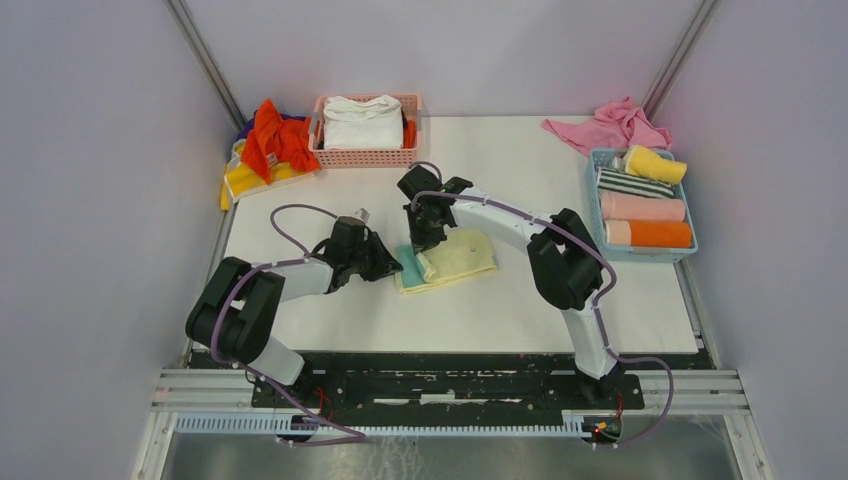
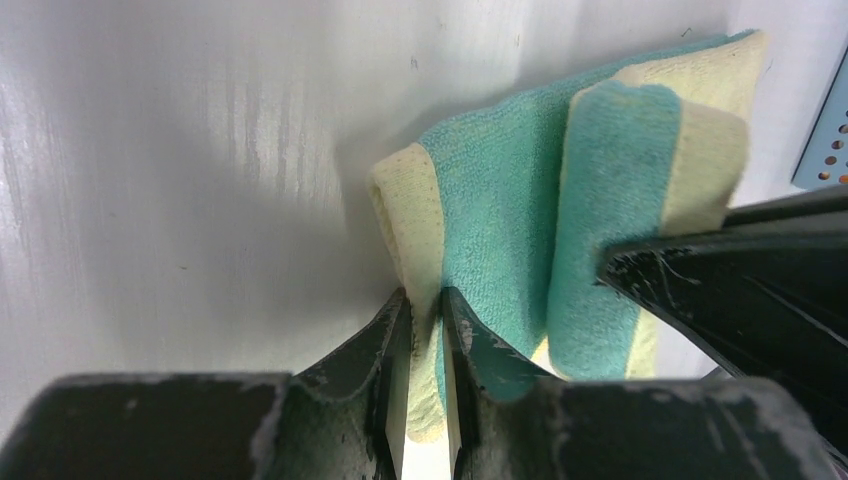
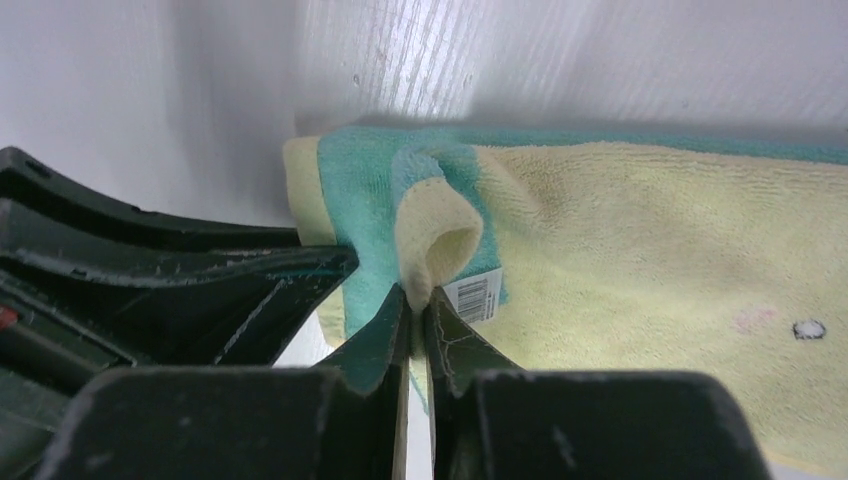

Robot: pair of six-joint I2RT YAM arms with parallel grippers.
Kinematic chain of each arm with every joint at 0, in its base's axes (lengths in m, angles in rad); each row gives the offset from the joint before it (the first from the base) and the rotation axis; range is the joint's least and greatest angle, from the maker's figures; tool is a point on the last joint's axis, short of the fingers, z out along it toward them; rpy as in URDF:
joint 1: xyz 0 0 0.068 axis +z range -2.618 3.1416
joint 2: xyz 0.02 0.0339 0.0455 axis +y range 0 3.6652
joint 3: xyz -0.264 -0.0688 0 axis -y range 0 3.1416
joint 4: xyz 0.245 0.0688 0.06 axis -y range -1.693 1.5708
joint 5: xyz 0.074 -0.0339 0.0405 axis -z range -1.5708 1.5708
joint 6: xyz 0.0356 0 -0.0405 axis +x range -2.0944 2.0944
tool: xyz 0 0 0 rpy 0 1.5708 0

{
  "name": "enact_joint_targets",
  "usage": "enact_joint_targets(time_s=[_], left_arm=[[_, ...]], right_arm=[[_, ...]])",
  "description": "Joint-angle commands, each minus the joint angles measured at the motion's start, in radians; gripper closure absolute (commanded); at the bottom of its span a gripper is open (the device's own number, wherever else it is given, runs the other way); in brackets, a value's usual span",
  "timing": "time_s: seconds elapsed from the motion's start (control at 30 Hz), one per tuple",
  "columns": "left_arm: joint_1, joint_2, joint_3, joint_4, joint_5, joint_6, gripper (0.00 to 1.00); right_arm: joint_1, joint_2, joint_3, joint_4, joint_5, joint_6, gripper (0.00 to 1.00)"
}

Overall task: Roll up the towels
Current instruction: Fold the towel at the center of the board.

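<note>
A pale yellow towel with a teal side [image 1: 462,256] lies on the white table, its left end partly folded over into a loose roll. My left gripper [image 1: 392,264] comes in low from the left, shut on the towel's [image 2: 500,190] pale yellow rolled edge; the cloth shows pinched between the fingertips of that gripper [image 2: 425,318]. My right gripper [image 1: 425,243] reaches down from behind, shut on a raised yellow fold of the towel [image 3: 650,250] beside its barcode label [image 3: 472,296], the gripper's tips [image 3: 416,300] meeting on the cloth. Both grippers hold the same left end, close together.
A blue basket [image 1: 650,254] at the right holds several rolled towels, orange [image 1: 655,233] nearest. A pink cloth [image 1: 610,125] lies behind it. At the back stand a pink basket [image 1: 365,157] with white cloth and a heap of orange-red and yellow cloths [image 1: 270,140].
</note>
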Motion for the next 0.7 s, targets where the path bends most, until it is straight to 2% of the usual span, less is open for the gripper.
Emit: enact_joint_targets(time_s=[0.0, 0.27, 0.67], left_arm=[[-0.009, -0.011, -0.026, -0.024, -0.014, -0.019, 0.75], [-0.015, -0.013, -0.031, -0.024, -0.021, -0.02, 0.75], [-0.022, -0.018, -0.02, -0.042, -0.04, -0.014, 0.75]], right_arm=[[0.005, 0.02, 0.048, 0.075, -0.01, 0.035, 0.86], [0.007, 0.014, 0.064, 0.069, -0.052, 0.044, 0.88], [0.038, -0.061, 0.028, 0.014, 0.013, 0.008, 0.88]])
